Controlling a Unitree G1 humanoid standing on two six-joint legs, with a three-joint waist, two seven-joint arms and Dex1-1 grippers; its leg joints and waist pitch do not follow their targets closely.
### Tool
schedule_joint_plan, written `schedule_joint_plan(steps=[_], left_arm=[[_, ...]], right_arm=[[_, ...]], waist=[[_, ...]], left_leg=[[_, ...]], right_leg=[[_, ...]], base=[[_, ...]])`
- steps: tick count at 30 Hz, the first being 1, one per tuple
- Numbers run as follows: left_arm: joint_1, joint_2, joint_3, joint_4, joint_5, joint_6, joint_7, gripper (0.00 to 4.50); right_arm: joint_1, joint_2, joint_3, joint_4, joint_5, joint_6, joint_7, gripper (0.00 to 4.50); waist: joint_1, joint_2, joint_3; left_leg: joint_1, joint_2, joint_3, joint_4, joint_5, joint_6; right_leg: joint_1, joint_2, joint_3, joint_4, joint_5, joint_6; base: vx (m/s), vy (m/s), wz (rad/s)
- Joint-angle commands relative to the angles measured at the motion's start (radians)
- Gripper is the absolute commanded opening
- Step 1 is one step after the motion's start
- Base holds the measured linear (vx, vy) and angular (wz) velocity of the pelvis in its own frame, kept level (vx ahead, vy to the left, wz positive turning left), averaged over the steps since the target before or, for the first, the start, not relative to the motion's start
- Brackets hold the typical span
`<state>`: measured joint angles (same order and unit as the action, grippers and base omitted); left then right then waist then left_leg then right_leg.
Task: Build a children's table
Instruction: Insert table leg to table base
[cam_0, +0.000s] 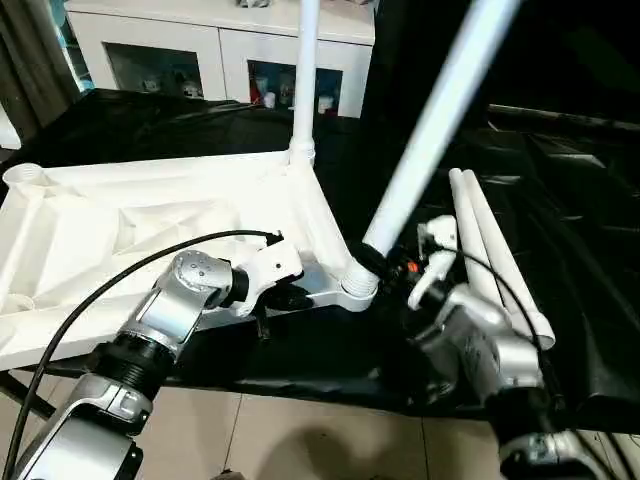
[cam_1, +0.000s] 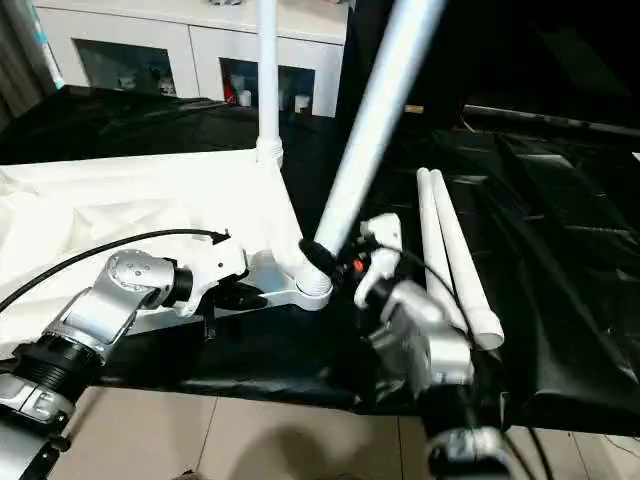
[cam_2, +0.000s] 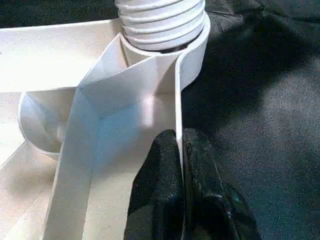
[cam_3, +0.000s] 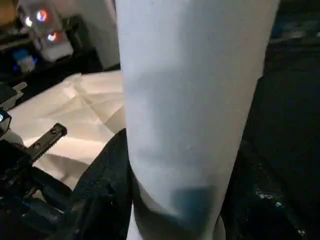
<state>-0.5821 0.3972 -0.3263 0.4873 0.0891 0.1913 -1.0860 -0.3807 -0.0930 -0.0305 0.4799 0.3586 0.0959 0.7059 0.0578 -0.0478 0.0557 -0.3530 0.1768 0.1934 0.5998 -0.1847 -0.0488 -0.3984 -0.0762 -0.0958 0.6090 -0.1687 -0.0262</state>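
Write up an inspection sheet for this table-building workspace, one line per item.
Surface: black cloth covering the work area.
Job's things: tabletop lying underside up; one leg upright in the far corner socket; tilted leg at the near corner socket, threads visible in the left wrist view, so not fully seated; two spare legs lying side by side on the cloth.
Clutter: nothing seen.
Grippers: left gripper pinches the tabletop's edge wall near the corner socket; right gripper clasps the tilted leg low down.
Cables: black cable looping over the left forearm.
Surroundings: white cabinet with glass doors behind; tiled floor below.
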Motion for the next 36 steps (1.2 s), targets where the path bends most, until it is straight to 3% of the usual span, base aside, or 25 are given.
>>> schedule_joint_plan(steps=[1,4,8,11,13,14,16,18,21,22,23,24,26,31,36], left_arm=[[-0.028,0.013,0.022,-0.005,-0.001,-0.015,0.017,0.0],[-0.031,0.012,0.023,0.0,-0.001,-0.016,0.018,0.0],[-0.039,0.006,0.026,0.016,-0.001,-0.02,0.035,0.0],[-0.045,0.007,0.018,0.026,0.003,-0.027,0.031,0.0],[-0.045,0.009,0.011,0.029,0.011,-0.035,0.034,0.0],[-0.047,0.009,0.008,0.033,0.016,-0.04,0.036,0.0],[-0.046,0.007,0.003,0.038,0.022,-0.047,0.04,0.0],[-0.041,0.006,0.0,0.037,0.023,-0.05,0.043,0.0],[-0.034,0.007,-0.005,0.036,0.027,-0.057,0.046,0.0],[-0.03,0.007,-0.006,0.033,0.027,-0.059,0.047,0.0],[-0.028,0.006,-0.007,0.032,0.027,-0.06,0.047,0.0],[-0.027,0.006,-0.008,0.031,0.027,-0.06,0.047,0.0],[-0.017,0.005,-0.013,0.023,0.023,-0.074,0.031,0.0],[-0.009,0.008,-0.021,0.013,0.025,-0.09,0.017,0.0],[-0.011,0.006,-0.033,0.014,0.027,-0.099,0.004,0.0]], right_arm=[[0.047,-0.015,-0.005,0.065,-0.038,0.012,-0.037,1.89],[0.066,-0.01,-0.004,0.053,-0.04,0.001,-0.038,1.89],[0.137,0.007,0.005,0.001,-0.049,-0.04,-0.049,1.89],[0.167,-0.013,0.053,-0.058,-0.093,-0.048,-0.052,1.89],[0.172,-0.031,0.088,-0.092,-0.119,-0.032,-0.041,1.89],[0.171,-0.038,0.098,-0.101,-0.125,-0.025,-0.035,1.89],[0.164,-0.05,0.114,-0.119,-0.133,-0.001,-0.029,1.89],[0.149,-0.064,0.134,-0.134,-0.147,0.022,-0.021,1.89],[0.124,-0.077,0.149,-0.139,-0.156,0.051,-0.013,1.89],[0.103,-0.082,0.153,-0.139,-0.151,0.079,-0.004,1.89],[0.091,-0.088,0.158,-0.138,-0.149,0.095,0.001,1.89],[0.086,-0.09,0.16,-0.138,-0.148,0.101,0.004,1.89],[0.025,-0.103,0.163,-0.099,-0.154,0.121,0.015,1.89],[-0.047,-0.11,0.159,-0.045,-0.156,0.13,0.035,1.89],[-0.091,-0.139,0.186,0.014,-0.17,0.145,0.105,1.89]], waist=[[0.004,0.023,-0.059],[0.006,0.026,-0.058],[0.01,0.029,-0.061],[0.012,0.028,-0.061],[0.012,0.025,-0.059],[0.009,0.016,-0.056],[0.009,0.016,-0.053],[0.004,0.006,-0.052],[0.002,0.006,-0.051],[0.0,-0.005,-0.052],[0.001,0.002,-0.052],[-0.002,-0.007,-0.052],[-0.004,-0.009,-0.051],[-0.012,-0.008,-0.05],[-0.016,-0.008,-0.051]], left_leg=[[0.013,0.06,-0.041,-0.082,-0.363,-0.025],[0.015,0.061,-0.041,-0.082,-0.357,-0.021],[0.012,0.063,-0.041,-0.085,-0.346,-0.019],[0.011,0.063,-0.039,-0.087,-0.33,-0.015],[0.01,0.062,-0.038,-0.088,-0.326,-0.011],[0.009,0.06,-0.036,-0.087,-0.331,-0.009],[0.013,0.059,-0.04,-0.085,-0.345,-0.004],[0.014,0.059,-0.041,-0.085,-0.353,-0.001],[0.014,0.06,-0.043,-0.085,-0.348,-0.001],[0.013,0.061,-0.041,-0.085,-0.346,0.0],[0.014,0.061,-0.043,-0.086,-0.348,0.0],[0.012,0.063,-0.042,-0.086,-0.345,0.001],[0.012,0.062,-0.043,-0.087,-0.349,0.0],[0.016,0.061,-0.046,-0.084,-0.371,-0.011],[0.017,0.063,-0.045,-0.085,-0.376,-0.01]], right_leg=[[0.039,-0.092,0.061,-0.102,-0.432,-0.152],[0.036,-0.091,0.062,-0.105,-0.445,-0.148],[0.039,-0.092,0.064,-0.099,-0.398,-0.155],[0.041,-0.09,0.065,-0.096,-0.365,-0.163],[0.042,-0.088,0.064,-0.097,-0.382,-0.155],[0.041,-0.089,0.064,-0.103,-0.419,-0.142],[0.036,-0.094,0.062,-0.113,-0.521,-0.109],[0.033,-0.094,0.06,-0.119,-0.57,-0.088],[0.029,-0.094,0.059,-0.121,-0.591,-0.076],[0.03,-0.094,0.058,-0.122,-0.591,-0.074],[0.03,-0.095,0.059,-0.121,-0.588,-0.076],[0.03,-0.095,0.058,-0.122,-0.584,-0.075],[0.029,-0.096,0.057,-0.12,-0.583,-0.076],[0.025,-0.099,0.054,-0.129,-0.625,-0.064],[0.026,-0.097,0.055,-0.126,-0.587,-0.081]], base=[[0.0,0.0,0.0],[0.0,0.0,0.0],[0.0,0.0,0.0],[0.0,0.0,0.0],[0.0,0.0,0.0],[0.0,0.0,0.0],[0.0,0.0,0.0],[0.0,0.0,0.0],[0.0,0.0,0.0],[0.0,0.0,0.0],[0.0,0.0,0.0],[0.0,0.0,0.0],[0.0,0.0,0.0],[0.0,0.0,0.0],[0.0,0.0,0.0]])
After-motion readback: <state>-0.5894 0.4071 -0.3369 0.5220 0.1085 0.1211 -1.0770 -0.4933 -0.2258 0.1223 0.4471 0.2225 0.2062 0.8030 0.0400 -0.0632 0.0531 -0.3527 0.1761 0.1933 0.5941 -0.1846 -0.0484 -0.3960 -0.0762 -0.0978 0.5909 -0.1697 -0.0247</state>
